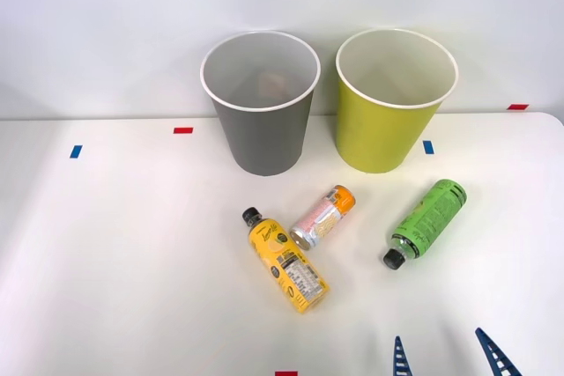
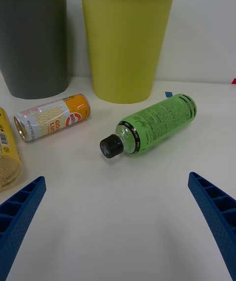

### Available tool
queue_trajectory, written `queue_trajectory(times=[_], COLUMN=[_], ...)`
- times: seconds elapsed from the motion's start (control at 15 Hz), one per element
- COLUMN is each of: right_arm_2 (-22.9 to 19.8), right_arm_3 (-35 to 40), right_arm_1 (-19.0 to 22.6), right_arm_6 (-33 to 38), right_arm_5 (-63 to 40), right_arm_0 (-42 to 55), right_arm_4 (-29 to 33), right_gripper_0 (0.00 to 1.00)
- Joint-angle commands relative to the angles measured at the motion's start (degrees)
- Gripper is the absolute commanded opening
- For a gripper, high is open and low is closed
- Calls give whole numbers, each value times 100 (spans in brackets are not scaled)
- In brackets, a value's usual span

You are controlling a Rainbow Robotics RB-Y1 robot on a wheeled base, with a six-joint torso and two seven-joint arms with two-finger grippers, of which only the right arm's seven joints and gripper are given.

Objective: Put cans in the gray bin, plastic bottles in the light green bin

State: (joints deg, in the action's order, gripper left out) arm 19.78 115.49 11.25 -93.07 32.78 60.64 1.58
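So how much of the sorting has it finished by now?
Possibly one item: something reddish lies inside the gray bin, too unclear to name. Nothing is in hand; the right gripper is open, near the green bottle. Left on the table: that bottle, the yellow bottle and the pink can. The light green bin looks empty.

Glossy plastic green bottle [image 2: 156, 122], seemingly metal can [image 2: 51, 116], matt table [image 1: 115, 270].

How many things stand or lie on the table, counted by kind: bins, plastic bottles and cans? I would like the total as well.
Bins: 2, the gray bin and the light green bin, both upright.
Plastic bottles: 2, the yellow bottle and the green bottle, both lying down.
Cans: 1, the pale pink can with an orange end, lying down.
Total: 5
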Motion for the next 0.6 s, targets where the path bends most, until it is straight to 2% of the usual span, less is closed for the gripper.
queue_trajectory(times=[0.07, 0.6], right_arm_2=[0, 0], right_arm_3=[0, 0], right_arm_1=[0, 0], right_arm_6=[0, 0], right_arm_5=[0, 0], right_arm_0=[0, 0], right_arm_4=[0, 0], right_gripper_0=[100, 100])
